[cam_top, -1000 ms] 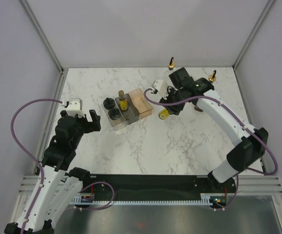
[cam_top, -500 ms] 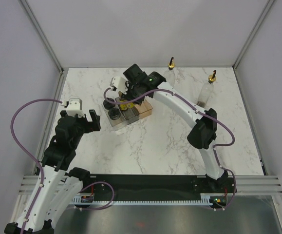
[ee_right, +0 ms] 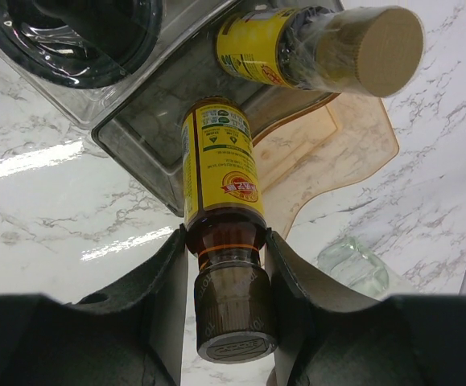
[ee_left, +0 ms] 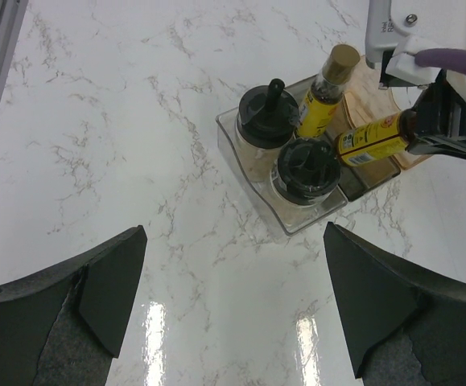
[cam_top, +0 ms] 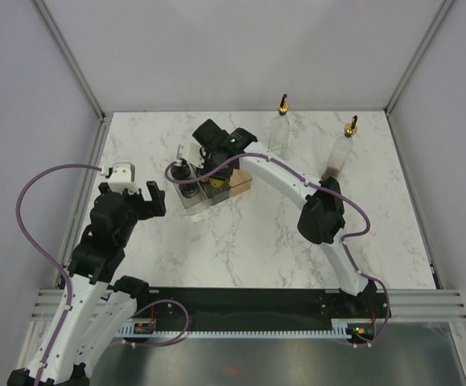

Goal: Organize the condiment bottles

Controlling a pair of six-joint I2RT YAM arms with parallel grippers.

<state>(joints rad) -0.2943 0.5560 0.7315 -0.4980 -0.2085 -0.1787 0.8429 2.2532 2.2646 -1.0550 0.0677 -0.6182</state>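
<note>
Right gripper (ee_right: 228,299) pinched a yellow bottle (ee_right: 216,173) by its neck over the grey bin (ee_right: 136,149), upper centre in the top view, likely to join its twin (ee_right: 313,44); left gripper (ee_left: 234,299) gaped, idle.

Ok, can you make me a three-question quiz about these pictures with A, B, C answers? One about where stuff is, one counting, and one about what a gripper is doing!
1. Where are the two black-lidded jars?
A) in the clear bin
B) in the orange bin
C) on the bare table

2. How many tall bottles with gold spouts are there?
A) one
B) two
C) four

3. What is the right gripper doing?
A) open and empty
B) shut on a jar
C) shut on a yellow bottle

Answers:
1 A: both jars sit side by side in the clear bin.
2 B: two stand at the far right.
3 C: it clamps the bottle by its brown neck.
</note>
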